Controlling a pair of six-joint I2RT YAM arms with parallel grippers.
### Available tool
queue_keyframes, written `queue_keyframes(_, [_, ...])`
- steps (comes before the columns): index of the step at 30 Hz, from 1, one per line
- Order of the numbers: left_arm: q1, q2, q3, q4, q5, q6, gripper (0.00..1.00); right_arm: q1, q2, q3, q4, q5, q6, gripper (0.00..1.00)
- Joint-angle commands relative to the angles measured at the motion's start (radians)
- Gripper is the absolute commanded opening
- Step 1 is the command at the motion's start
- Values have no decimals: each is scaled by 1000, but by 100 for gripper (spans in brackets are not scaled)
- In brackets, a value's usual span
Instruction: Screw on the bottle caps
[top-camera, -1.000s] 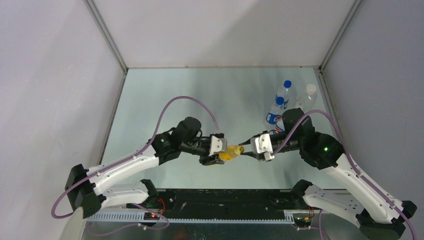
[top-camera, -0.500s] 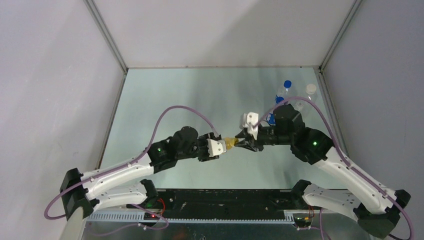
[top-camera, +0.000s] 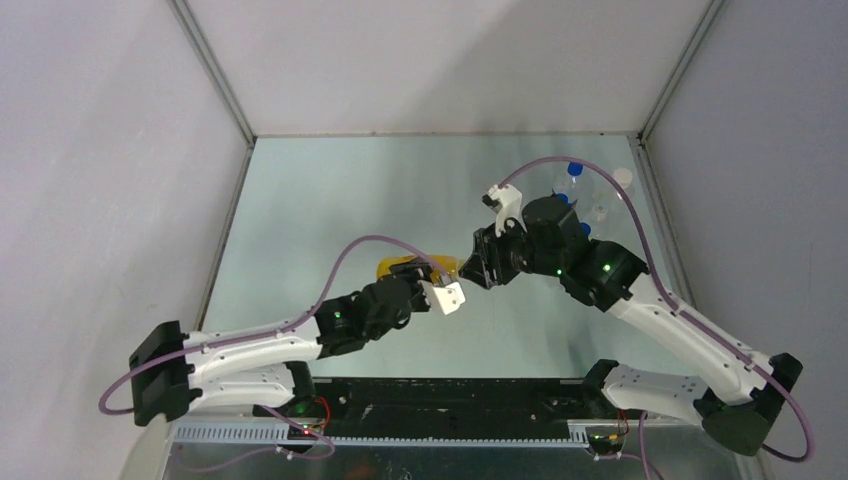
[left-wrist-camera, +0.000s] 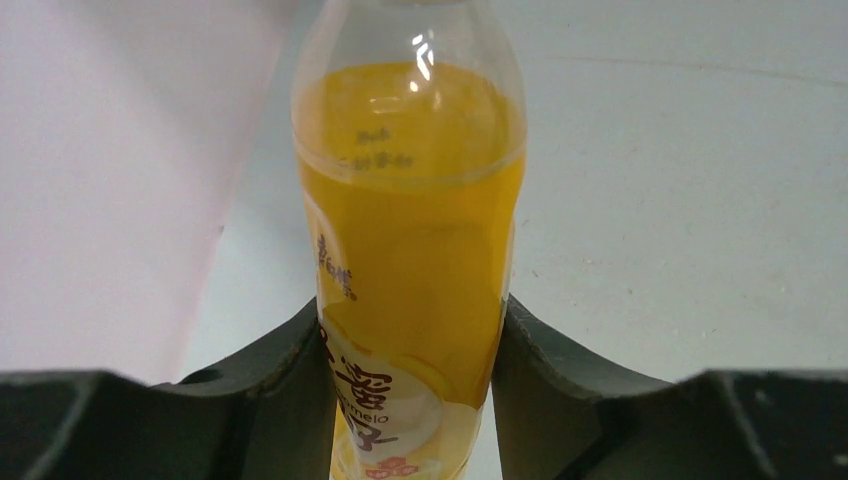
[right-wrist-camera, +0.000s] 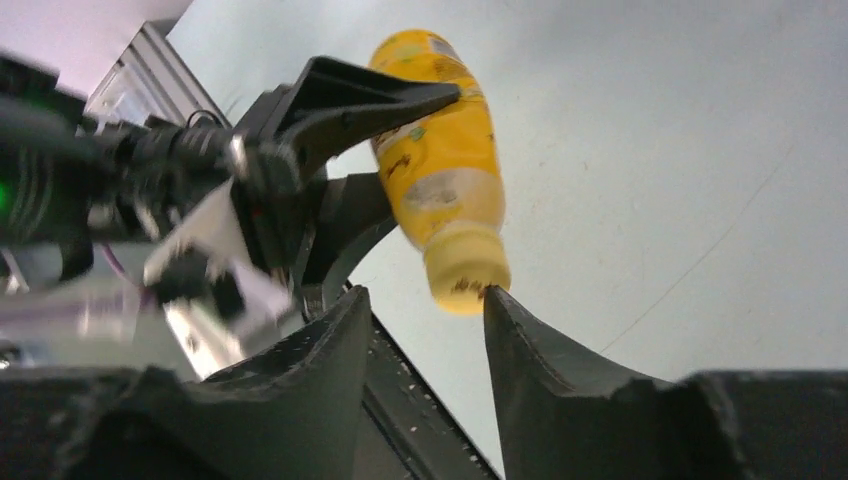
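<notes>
My left gripper (left-wrist-camera: 412, 330) is clamped hard on the yellow bottle (left-wrist-camera: 410, 200), one finger pressed on each side of its label. I hold it lifted off the table (top-camera: 330, 200) near the middle, tipped over so the neck points at my right gripper (right-wrist-camera: 422, 292). From the right wrist I see the yellow cap (right-wrist-camera: 465, 270) sitting on that neck, just past my right fingertips and close to the outer one. Those fingers are spread about a cap's width and have nothing in them. I read this as the tightening step on the last bottle: the cap is on the thread, but I cannot tell how far it is wound down. Back in the far right corner a blue cap (top-camera: 574, 170) already tops one labelled bottle beside the white-capped bottle (top-camera: 623, 178), and my right arm hides most of what else stands there. Next I would need to centre the right fingers squarely around the cap, close on it, and twist while the left hand stays rigid so the bottle cannot spin.
</notes>
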Motion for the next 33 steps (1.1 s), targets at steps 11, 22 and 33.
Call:
queue_keyframes(11, [245, -64, 180, -331, 869, -137, 0, 10, -192, 35, -153, -369, -953, 60])
queue_keyframes(22, [246, 2, 256, -377, 1000, -127, 0, 12, -154, 34, -173, -431, -1107, 57])
queue_keyframes(33, [246, 4, 272, -377, 1007, -119, 0, 13, -115, 34, -176, -473, -1067, 42])
